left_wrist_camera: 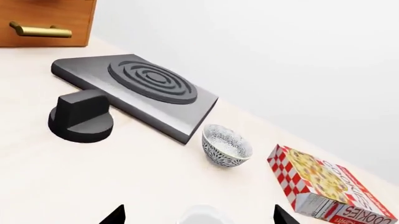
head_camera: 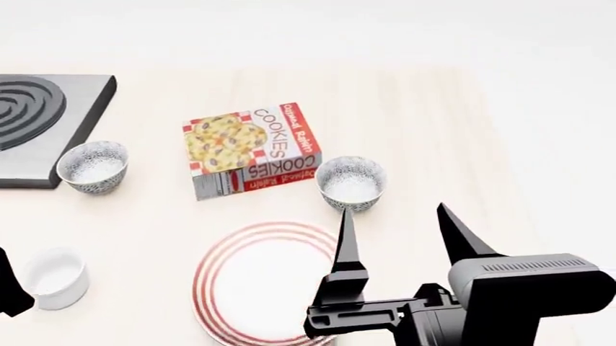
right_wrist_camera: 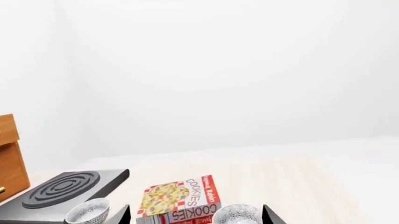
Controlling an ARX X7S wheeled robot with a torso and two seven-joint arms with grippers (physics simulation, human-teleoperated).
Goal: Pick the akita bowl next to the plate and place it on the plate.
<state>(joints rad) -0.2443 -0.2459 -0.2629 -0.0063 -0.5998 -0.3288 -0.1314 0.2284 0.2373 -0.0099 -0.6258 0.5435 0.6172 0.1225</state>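
The akita bowl [head_camera: 351,182], dark-patterned outside and pale inside, stands upright just beyond the right rim of the red-ringed plate [head_camera: 265,285]. My right gripper [head_camera: 399,231] hangs open above the table just in front of this bowl, nothing between its fingers. In the right wrist view the bowl [right_wrist_camera: 237,215] shows low between the spread fingertips of the gripper [right_wrist_camera: 198,217]. My left gripper [left_wrist_camera: 199,218] is open over the white cup [left_wrist_camera: 203,215]; only a dark sliver of it [head_camera: 8,285] shows in the head view.
A second patterned bowl [head_camera: 94,166] sits by the stove burner [head_camera: 34,122]. A cookie box [head_camera: 252,149] lies between the two bowls. The white cup [head_camera: 55,276] is left of the plate. A black knob [left_wrist_camera: 81,116] lies in front of the stove and a wooden drawer [left_wrist_camera: 44,21] beyond it.
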